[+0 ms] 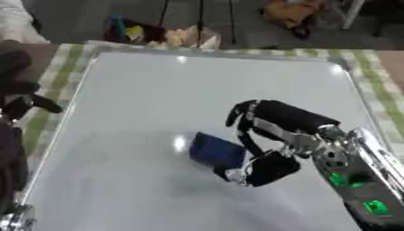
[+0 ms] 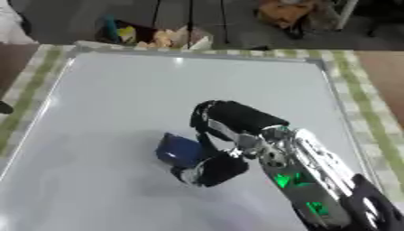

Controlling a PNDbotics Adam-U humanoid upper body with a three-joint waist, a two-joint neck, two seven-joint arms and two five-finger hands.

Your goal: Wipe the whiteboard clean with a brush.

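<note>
The blue brush (image 1: 217, 152) is held over the whiteboard (image 1: 158, 90), a little below the board's middle, and sits in the right hand (image 1: 272, 135): the thumb (image 1: 268, 169) curls in at its near right corner while the fingers (image 1: 245, 113) curl down past its far right edge, so the brush is pinched between them and juts out to the left of the hand. The board surface around the fingertips is pale and glossy, with bright glare spots toward its far edge and one just left of the brush. The silver forearm with green lights (image 1: 355, 180) runs from the hand toward the lower right corner. The whiteboard's thin metal frame borders it on all sides, and beyond that frame, well away from the fingers, a green-and-white checked cloth (image 1: 63, 67) shows along the left, far and right edges. The left hand (image 1: 20, 97) shows dark at the left edge of the left eye view, off the board; whether its fingers are straight or curled cannot be told.
</note>
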